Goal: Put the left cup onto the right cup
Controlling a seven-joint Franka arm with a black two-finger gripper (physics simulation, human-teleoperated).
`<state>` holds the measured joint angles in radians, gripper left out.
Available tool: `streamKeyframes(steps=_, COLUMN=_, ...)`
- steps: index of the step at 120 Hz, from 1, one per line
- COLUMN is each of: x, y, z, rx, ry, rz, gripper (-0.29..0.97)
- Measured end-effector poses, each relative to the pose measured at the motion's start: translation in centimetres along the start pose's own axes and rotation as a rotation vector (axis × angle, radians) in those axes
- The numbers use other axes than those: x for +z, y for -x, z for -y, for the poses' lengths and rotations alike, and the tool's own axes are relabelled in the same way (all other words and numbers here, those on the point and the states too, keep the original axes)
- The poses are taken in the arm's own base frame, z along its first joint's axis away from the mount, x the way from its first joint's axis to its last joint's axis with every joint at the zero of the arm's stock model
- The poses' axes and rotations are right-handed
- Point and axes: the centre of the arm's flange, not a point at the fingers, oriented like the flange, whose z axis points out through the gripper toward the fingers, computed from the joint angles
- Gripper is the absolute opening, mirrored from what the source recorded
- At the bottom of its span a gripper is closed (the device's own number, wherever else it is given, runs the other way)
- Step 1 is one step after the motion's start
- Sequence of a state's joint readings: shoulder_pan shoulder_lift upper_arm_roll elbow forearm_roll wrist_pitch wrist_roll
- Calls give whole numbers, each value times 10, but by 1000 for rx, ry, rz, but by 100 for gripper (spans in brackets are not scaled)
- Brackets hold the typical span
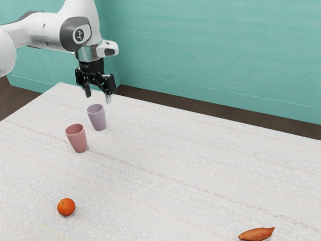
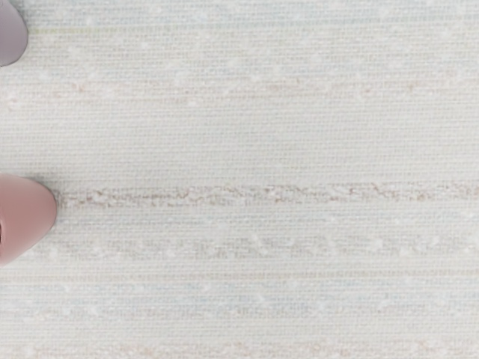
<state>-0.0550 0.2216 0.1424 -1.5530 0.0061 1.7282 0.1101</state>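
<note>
Arm (image 1: 45, 30), white with grey joints, enters from the exterior view's upper left. Its black gripper (image 1: 98, 96) points down, with both fingers (image 1: 107, 94) spread apart and nothing between them. The gripper hangs above the table, over the far side of the lilac cup and clear of it.

Pink cup (image 1: 76, 137): a plain handleless tumbler, wider at the rim than at the base, standing upright with its mouth up. It is the cup nearer the exterior view's left. Lilac cup (image 1: 97, 117): same shape, upright, just behind the pink cup and toward the exterior view's right. The two are close but apart. In the wrist view, a rounded part of the pink cup (image 2: 22, 217) and of the lilac cup (image 2: 9, 34) shows at one edge.

Orange (image 1: 66, 207) lies near the front edge, below the cups. Sweet potato (image 1: 257, 233) lies well apart, at the front right.

Table (image 1: 200, 165): off-white, with fine woven streaks. Wall (image 1: 210, 45): teal. Floor (image 1: 225, 108): dark brown.
</note>
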Motion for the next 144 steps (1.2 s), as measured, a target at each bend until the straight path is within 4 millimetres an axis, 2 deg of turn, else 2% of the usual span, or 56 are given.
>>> streamKeyframes(steps=33, x=28, y=-37, z=29, rx=-17, ry=-5, rz=-25, gripper=68)
streamKeyframes(steps=51, x=43, y=-51, z=54, rx=-33, ry=-11, rz=-25, gripper=67)
streamKeyframes(steps=100, x=128, y=-99, z=112, rx=-24, ry=-1, rz=-3, gripper=61)
streamKeyframes(steps=127, x=152, y=-112, z=136, rx=14, ry=-3, rz=-30, gripper=60)
streamKeyframes(steps=144, x=154, y=-120, z=141, rx=52, ry=-13, rz=-53, gripper=60)
